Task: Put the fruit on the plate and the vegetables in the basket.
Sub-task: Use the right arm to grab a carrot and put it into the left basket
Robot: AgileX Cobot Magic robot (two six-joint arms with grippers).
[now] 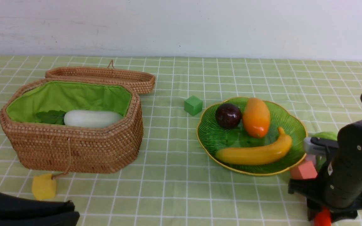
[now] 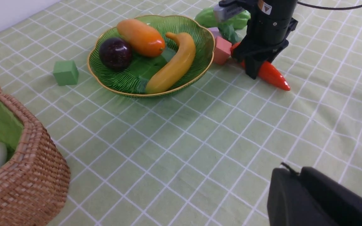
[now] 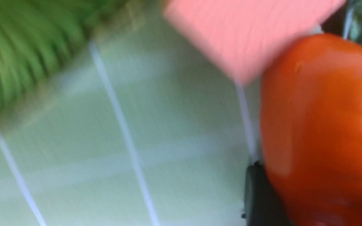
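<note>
From the front, the brown woven wicker basket [image 1: 74, 150] already holds the white toy radish [image 1: 93, 118]. The ribbed green glass plate [image 1: 212, 138] carries the long yellow banana [image 1: 256, 152], the orange oval mango [image 1: 256, 117] and the round purple mangosteen [image 1: 228, 115]. The fruit looks finished, and the step in hand is picking up the orange-red toy carrot [image 1: 322, 219], over which the right gripper [image 1: 324, 216] stands. The left gripper [image 1: 27, 210] is only a dark bulk at the near edge, and it is shut. In the left wrist view the carrot lies on the cloth just beside a pink foam cube [image 2: 222, 50], with the ridged green gourd [image 2: 218, 17] beyond. The fingers straddle it narrowly. The blurred right wrist view shows one black finger [image 3: 256, 194] against the carrot's side. The far one presses too. Next comes a lift clear of the cube, then a carry across to the basket.
</note>
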